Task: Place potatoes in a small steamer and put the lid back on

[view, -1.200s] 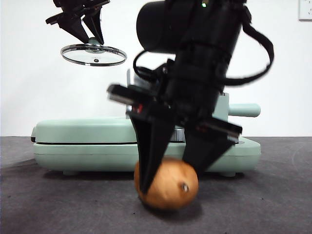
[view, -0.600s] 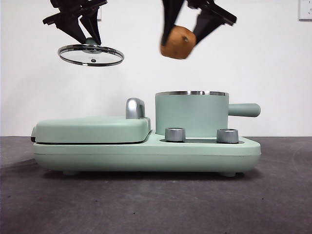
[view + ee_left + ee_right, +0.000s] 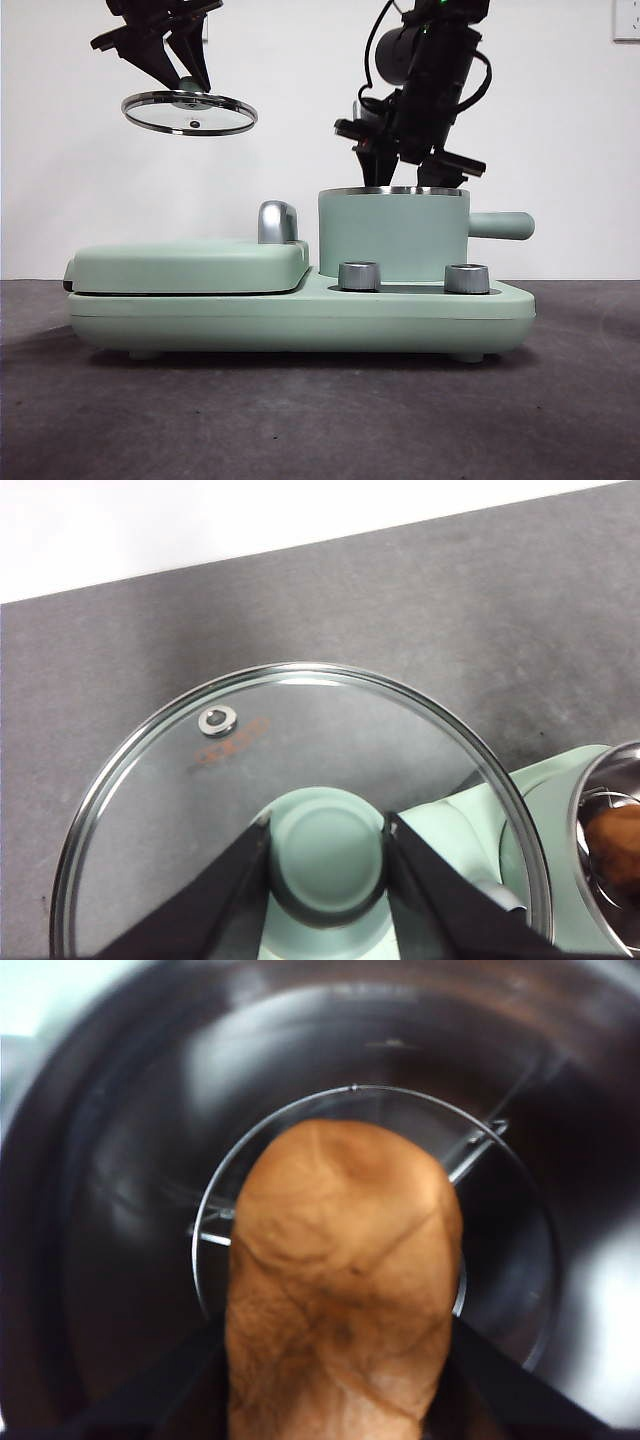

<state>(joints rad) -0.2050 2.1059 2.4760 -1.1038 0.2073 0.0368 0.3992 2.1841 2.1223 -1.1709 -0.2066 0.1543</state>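
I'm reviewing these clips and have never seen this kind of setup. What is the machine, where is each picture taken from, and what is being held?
It is a robot with two arms at a table, each ending in a two-jawed black gripper. One picture looks level across the table from a low camera; the other two come from cameras on the arms' wrists.

On the dark table stands a mint-green cooker: a flat griddle cover on one side, the small steamer with its side handle on the other.

The left gripper is shut on the knob of the glass lid, held in the air off to the side above the griddle cover. The right gripper reaches into the steamer's mouth, shut on the potato, which its wrist view shows inside the pot, above a wire rack.
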